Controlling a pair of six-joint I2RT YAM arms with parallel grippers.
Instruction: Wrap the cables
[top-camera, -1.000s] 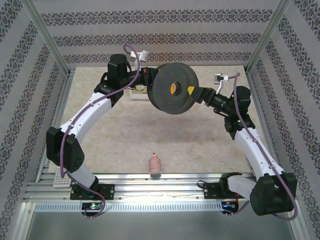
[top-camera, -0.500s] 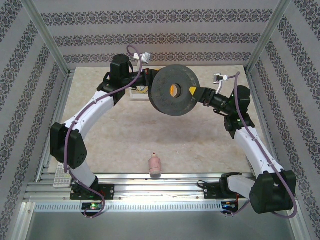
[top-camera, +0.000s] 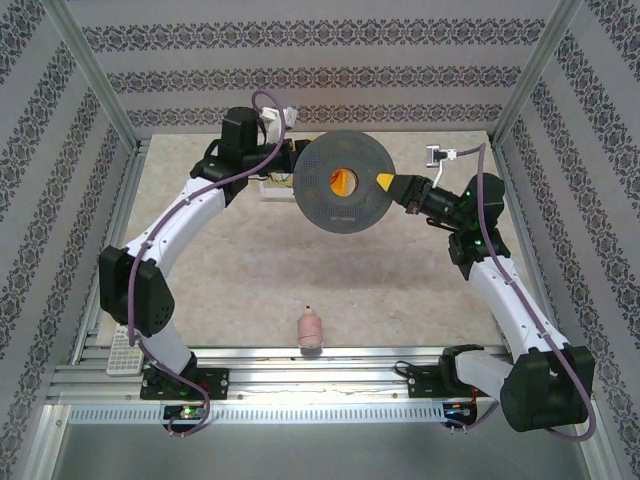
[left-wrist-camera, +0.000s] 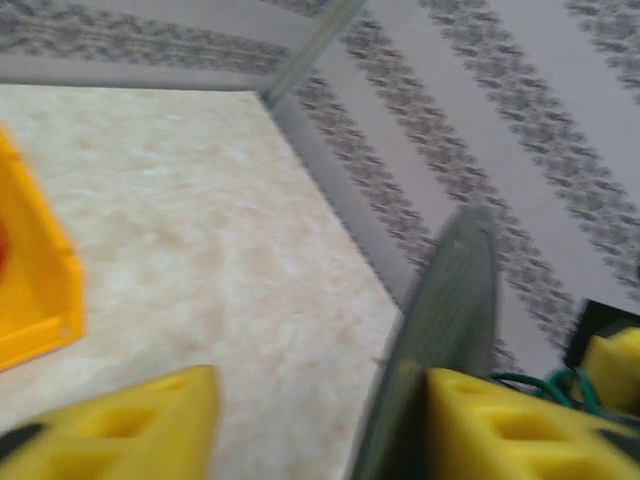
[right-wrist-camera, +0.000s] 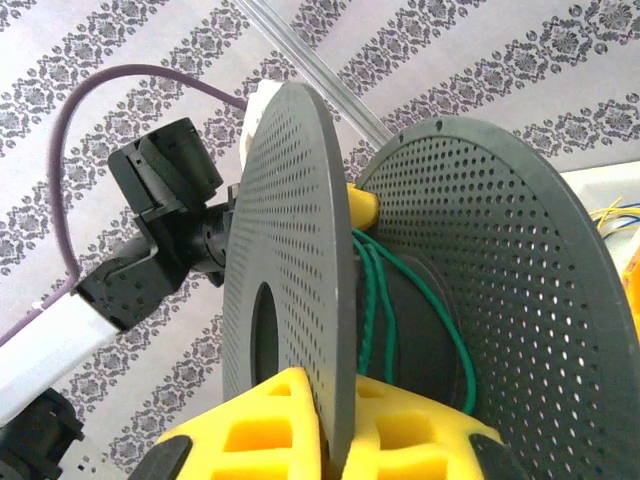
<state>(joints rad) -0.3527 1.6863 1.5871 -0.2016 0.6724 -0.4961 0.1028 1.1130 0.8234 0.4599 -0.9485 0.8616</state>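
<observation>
Top external view: I've got the black spool (top-camera: 342, 185) up in the air over the counter (top-camera: 250, 270), hanging between my two arms. My right jaws come at it from its right side, and my left jaws are tucked in behind its left rim. Well below both jaws, down near my bases, a little pink thing (top-camera: 311, 330) sits on the counter.

Right wrist view: my right jaws are clamped shut on the spool's nearer perforated flange, with a yellow finger (right-wrist-camera: 250, 435) on each face, pressed right up against the disc. Just past those jaws, in the gap between the two flanges, the green cable (right-wrist-camera: 375, 290) is looped round the hub in a few loose turns, and one loop sags out toward the far flange. Off to the right of the jaws, beyond that far flange, a few strands of yellow cable (right-wrist-camera: 612, 215) poke in.

Left wrist view: my left jaws are standing open with nothing in them. The fingers are well apart, and the flange edge stands between them, just beside the right-hand one. It's blurry, so I can't tell if it touches. An orange bin (left-wrist-camera: 30, 290) sits on the counter off to the left of these jaws.
</observation>
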